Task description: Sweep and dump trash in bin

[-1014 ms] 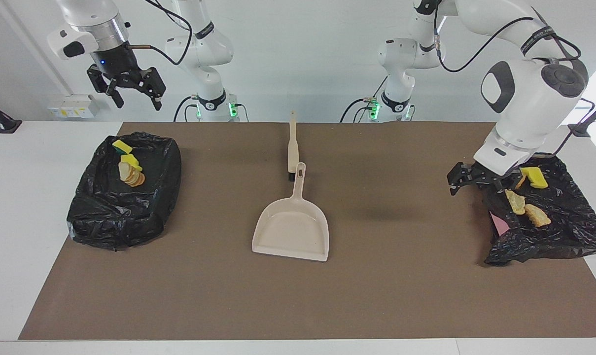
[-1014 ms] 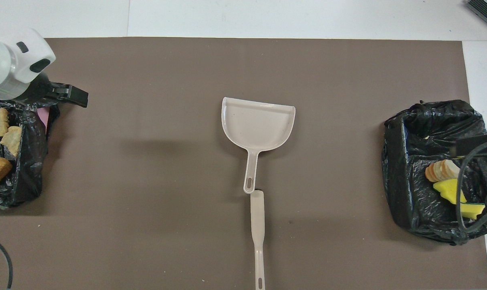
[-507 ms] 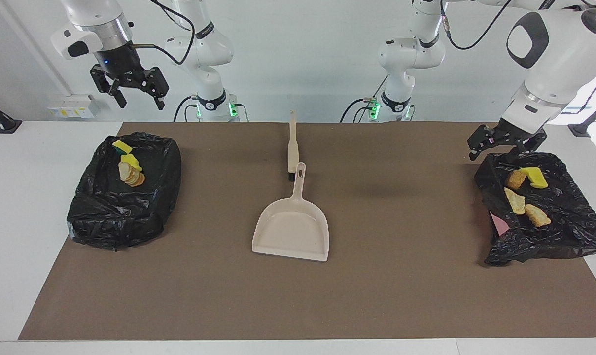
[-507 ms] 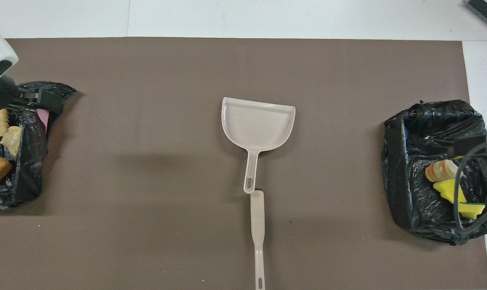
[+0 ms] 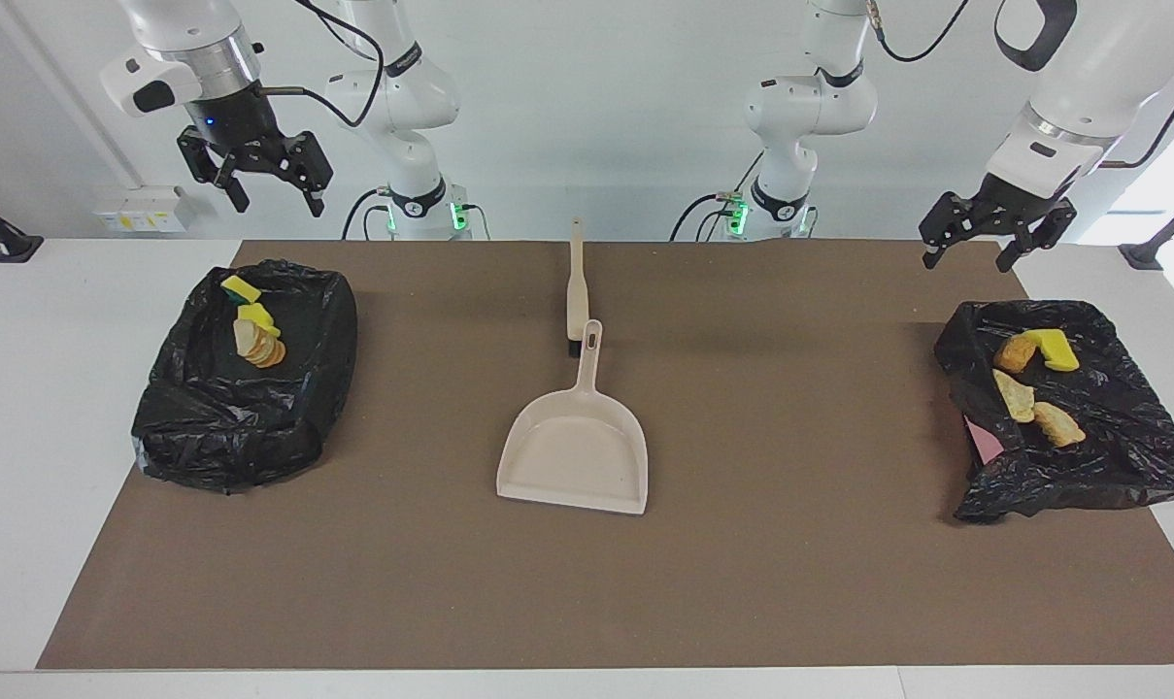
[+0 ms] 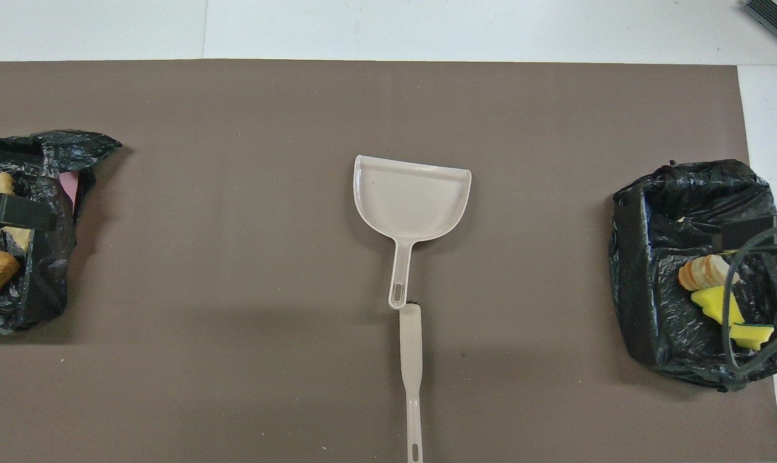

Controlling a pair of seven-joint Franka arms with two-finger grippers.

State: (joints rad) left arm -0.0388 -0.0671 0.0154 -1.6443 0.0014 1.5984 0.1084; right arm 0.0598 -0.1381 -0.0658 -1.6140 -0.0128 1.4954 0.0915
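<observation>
Trash all binned, both my grippers up and empty.
Scraps [image 5: 1033,383] lie in the black-lined bin [image 5: 1121,456] at the left arm's end, more scraps [image 5: 254,330] in the other bin [image 5: 237,437]; dustpan [image 5: 575,451] and brush [image 5: 577,282] lie mid-mat, untouched. My left gripper [image 5: 965,245] hangs above its bin's nearer rim, right gripper [image 5: 271,194] above its own; both have fingers spread, holding nothing, so looks done.

The left gripper [image 5: 981,239] hangs raised in the air at the left arm's end of the table, pointing down with its jaws spread and nothing between them. The right gripper [image 5: 268,190] hangs raised at the right arm's end, also pointing down, its jaws apart and empty.
</observation>
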